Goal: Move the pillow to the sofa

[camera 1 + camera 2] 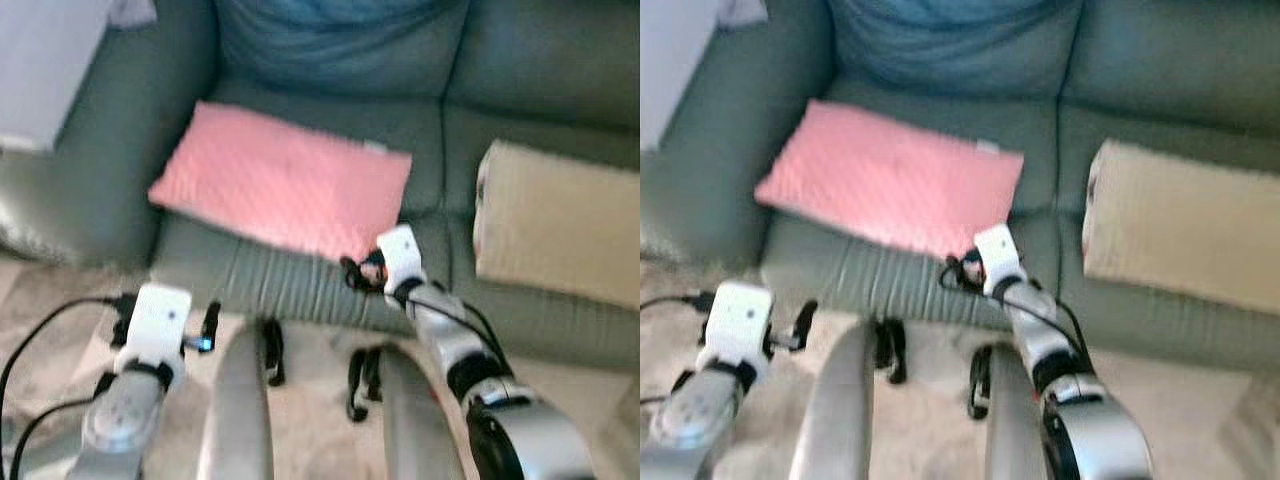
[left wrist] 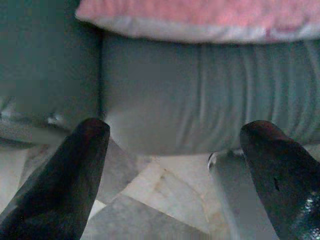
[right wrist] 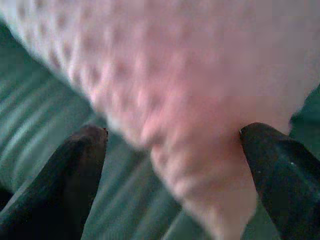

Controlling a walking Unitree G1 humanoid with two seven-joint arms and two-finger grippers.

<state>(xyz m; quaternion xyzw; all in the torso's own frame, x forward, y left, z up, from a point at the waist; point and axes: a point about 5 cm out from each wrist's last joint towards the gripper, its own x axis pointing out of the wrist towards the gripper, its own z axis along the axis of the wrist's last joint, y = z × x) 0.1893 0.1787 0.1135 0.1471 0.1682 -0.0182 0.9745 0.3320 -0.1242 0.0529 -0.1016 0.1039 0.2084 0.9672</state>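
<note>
The pink pillow (image 1: 285, 185) lies flat on the left seat of the grey-green sofa (image 1: 300, 285), with its near edge over the seat front. My right gripper (image 3: 172, 135) is open at the pillow's near right corner (image 1: 365, 262), and that corner sits between the spread fingers (image 3: 280, 170). My left gripper (image 2: 175, 132) is open and holds nothing. It hangs low in front of the sofa's seat front (image 2: 200, 105), below the pillow's near left edge (image 2: 200, 22). In the left eye view, the left arm (image 1: 150, 335) is over the floor.
A beige cushion (image 1: 560, 225) lies on the sofa's right seat. The sofa's blue-green backrest is behind the pink pillow. The sofa's left armrest (image 1: 110, 150) stands beside a flat white surface (image 1: 40, 60). Pale marble floor (image 2: 150, 195) runs before the sofa.
</note>
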